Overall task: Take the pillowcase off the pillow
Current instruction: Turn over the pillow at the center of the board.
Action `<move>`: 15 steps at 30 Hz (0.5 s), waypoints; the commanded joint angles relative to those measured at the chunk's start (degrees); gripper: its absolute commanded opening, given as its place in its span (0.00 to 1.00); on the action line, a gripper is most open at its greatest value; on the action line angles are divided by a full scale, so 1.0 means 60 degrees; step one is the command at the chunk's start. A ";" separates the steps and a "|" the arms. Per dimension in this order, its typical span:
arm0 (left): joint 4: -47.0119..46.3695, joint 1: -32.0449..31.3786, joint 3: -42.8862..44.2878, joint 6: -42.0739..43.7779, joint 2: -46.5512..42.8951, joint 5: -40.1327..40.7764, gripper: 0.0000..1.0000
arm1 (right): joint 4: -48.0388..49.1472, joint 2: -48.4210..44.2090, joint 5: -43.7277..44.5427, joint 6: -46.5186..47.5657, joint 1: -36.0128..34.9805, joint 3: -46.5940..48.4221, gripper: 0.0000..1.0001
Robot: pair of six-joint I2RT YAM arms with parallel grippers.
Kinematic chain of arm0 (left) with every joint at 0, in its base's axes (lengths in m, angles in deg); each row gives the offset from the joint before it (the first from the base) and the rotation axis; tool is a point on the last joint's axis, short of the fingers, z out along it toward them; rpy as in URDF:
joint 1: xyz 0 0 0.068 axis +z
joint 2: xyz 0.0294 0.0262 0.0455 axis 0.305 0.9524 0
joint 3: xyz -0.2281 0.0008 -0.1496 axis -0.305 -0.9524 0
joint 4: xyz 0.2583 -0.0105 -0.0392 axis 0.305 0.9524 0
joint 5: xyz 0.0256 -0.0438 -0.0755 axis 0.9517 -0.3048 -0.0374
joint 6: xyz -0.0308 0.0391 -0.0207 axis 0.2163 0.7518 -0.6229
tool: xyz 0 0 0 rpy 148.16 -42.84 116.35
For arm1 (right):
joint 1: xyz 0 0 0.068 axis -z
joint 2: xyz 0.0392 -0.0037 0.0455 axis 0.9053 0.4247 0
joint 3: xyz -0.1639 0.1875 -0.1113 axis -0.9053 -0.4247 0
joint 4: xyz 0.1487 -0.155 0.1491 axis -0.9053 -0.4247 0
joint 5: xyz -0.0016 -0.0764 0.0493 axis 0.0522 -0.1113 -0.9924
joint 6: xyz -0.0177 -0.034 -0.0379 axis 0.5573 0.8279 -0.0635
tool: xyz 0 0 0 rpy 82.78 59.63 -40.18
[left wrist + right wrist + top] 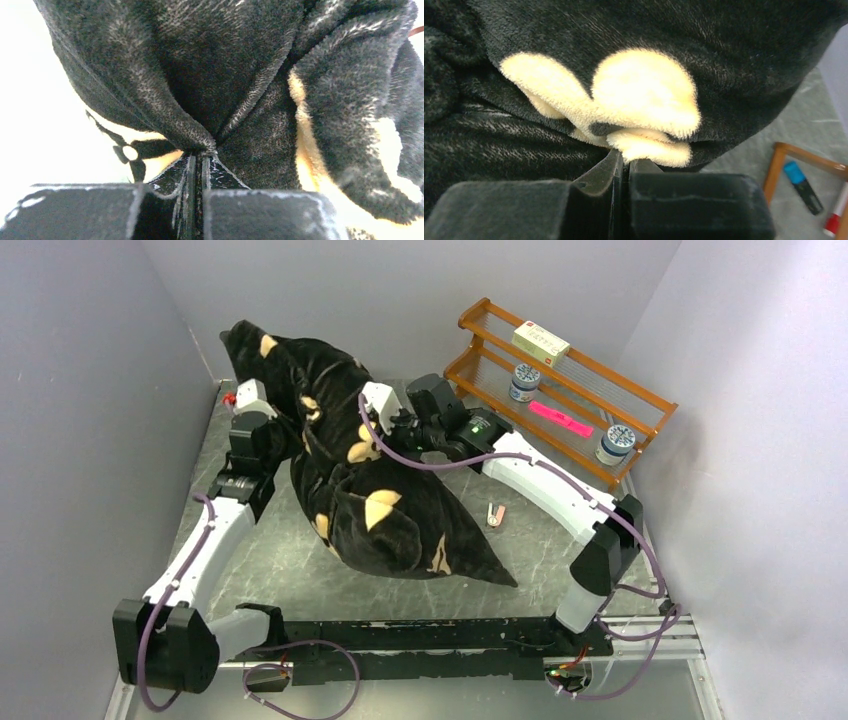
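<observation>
**Status: both grippers clamped on the pillowcase**

**1. Task item.** The pillowcase (372,502), black plush with tan flower motifs, fills the centre of the top view. It runs from a raised corner at upper left down to a pointed corner at lower centre, which rests on the grey marbled table (300,585). The cover is bulky and full. The pillow inside it is hidden by the fabric.

**2. Left gripper.** In the left wrist view, the left gripper (202,159) has its jaws pressed together on a pinched ridge of black plush. The folds fan upward from the pinch point. In the top view this arm meets the cover's left edge, in the upper left of the frame.

**3. Right gripper.** In the right wrist view, the right gripper (624,162) is closed on a fold of the cover, directly under a tan petal. In the top view it grips the cover's right side, just above frame centre.

**4. Surroundings.** A wooden rack (640,400) stands at upper right and carries a box (541,343), two jars (524,382) and a pink strip (560,418). A small object (495,514) lies on the table between the cover and the right arm.
</observation>
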 commanded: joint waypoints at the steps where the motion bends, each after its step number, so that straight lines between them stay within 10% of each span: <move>1: 0.1069 -0.0632 -0.0617 -0.0107 -0.0911 -0.0608 0.13 | 0.3763 -0.0609 -0.1418 -0.0661 -0.0575 -0.0893 0.00; 7: 0.3715 -0.0617 -0.0219 0.0243 -0.2206 0.1821 0.53 | 0.4579 -0.1051 -0.1684 -0.1829 -0.0888 -0.2660 0.00; 15: 0.6396 -0.0617 0.2414 0.0790 -0.3161 0.3776 0.76 | 0.4539 -0.0933 -0.2318 -0.3535 -0.0991 -0.2771 0.00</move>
